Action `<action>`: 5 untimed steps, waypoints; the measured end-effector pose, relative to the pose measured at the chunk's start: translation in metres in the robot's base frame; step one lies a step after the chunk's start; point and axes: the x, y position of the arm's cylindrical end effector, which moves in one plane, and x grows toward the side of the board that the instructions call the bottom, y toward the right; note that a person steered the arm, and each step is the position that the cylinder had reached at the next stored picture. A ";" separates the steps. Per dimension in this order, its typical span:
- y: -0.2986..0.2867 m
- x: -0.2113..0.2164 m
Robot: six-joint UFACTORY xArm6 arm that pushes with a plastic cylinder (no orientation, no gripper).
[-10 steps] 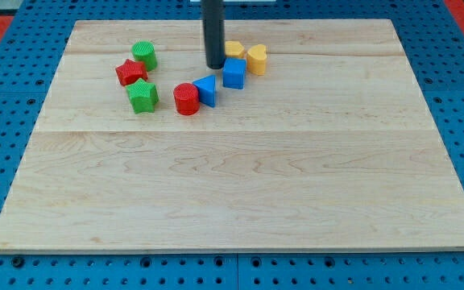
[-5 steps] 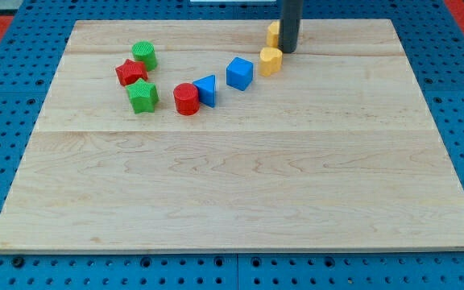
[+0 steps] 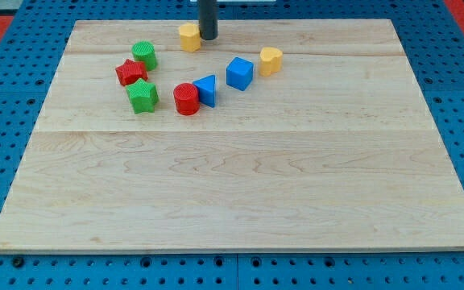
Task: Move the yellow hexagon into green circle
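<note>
The yellow hexagon (image 3: 189, 36) lies near the view's top, left of centre. My tip (image 3: 208, 37) stands right against its right side. The green circle (image 3: 144, 55) is a round green block a short way to the hexagon's lower left, apart from it.
A red star (image 3: 130, 72) and a green star (image 3: 142, 96) lie below the green circle. A red cylinder (image 3: 186, 99), a blue triangle (image 3: 207, 89), a blue cube (image 3: 239, 73) and a yellow heart (image 3: 271, 60) run in a rising line to the right.
My tip has swept left along the top of the board and the yellow hexagon has moved left with it, from right of centre to near the green circle. The other blocks have stayed put.
</note>
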 end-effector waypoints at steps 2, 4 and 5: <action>-0.022 -0.012; -0.032 -0.013; -0.034 -0.005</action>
